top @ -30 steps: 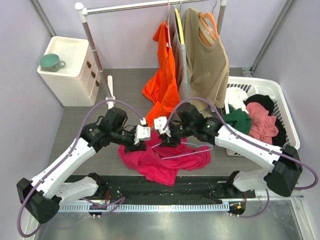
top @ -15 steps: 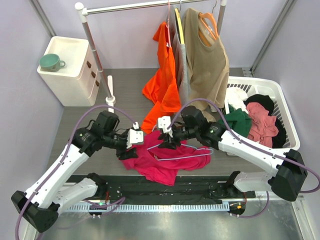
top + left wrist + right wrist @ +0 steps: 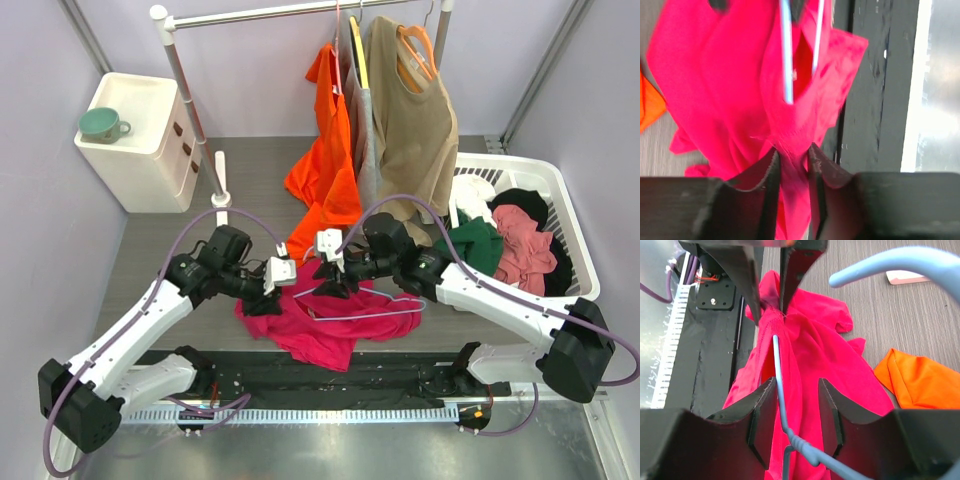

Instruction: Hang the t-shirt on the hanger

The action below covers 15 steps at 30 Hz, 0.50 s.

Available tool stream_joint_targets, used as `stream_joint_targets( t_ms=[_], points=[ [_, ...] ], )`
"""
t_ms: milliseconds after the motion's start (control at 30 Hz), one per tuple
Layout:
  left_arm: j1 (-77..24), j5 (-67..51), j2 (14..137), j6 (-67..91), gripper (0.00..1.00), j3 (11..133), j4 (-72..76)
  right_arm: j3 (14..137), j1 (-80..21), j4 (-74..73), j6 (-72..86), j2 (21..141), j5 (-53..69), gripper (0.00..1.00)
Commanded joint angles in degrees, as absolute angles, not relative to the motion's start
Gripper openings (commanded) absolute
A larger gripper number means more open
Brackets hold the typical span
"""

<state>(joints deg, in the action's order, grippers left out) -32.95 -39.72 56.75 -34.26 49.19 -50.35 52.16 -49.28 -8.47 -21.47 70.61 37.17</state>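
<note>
Table (image 3: 150, 245): grey; I see the t-shirt (image 3: 320, 330) heaped at its near edge.
Left gripper (image 3: 792, 150): pinching a t-shirt fold.
Right gripper (image 3: 795, 382): clamped on the hanger (image 3: 776, 365), whose wire reaches that fold.

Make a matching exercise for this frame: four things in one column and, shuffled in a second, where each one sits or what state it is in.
Things:
1. t-shirt
2. hanger
3. green mug
4. laundry basket

Places or states:
A. on top of the white drawer unit
B. at the far right, holding a heap of clothes
C. crumpled, with a fold pinched in the jaws of the left gripper
D. lying over the pink fabric, its wire running between the jaws of the right gripper

Pairs: 1-C, 2-D, 3-A, 4-B
</note>
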Motion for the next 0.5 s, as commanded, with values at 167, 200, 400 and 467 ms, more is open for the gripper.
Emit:
stream_joint_targets(
  t_ms=[167,200,400,467],
  points=[
    [-36.47,-42.19,56.77,-22.24,0.10,48.60,-31.22,51.95,-49.39,5.70,-15.30,70.48,39.29,0.01],
    [-36.65,-42.27,56.86,-21.54,0.09,48.52,-30.51,51.77,-49.39,7.02,-13.81,70.66,39.20,0.01],
    [-37.18,-42.63,56.34,-15.56,0.07,47.90,-26.46,52.21,-49.48,10.90,-11.51,71.19,39.20,0.01],
    [-37.18,-41.32,55.73,-14.33,0.02,47.81,-26.19,52.91,-49.39,8.71,-11.86,70.75,38.94,0.05]
  ],
)
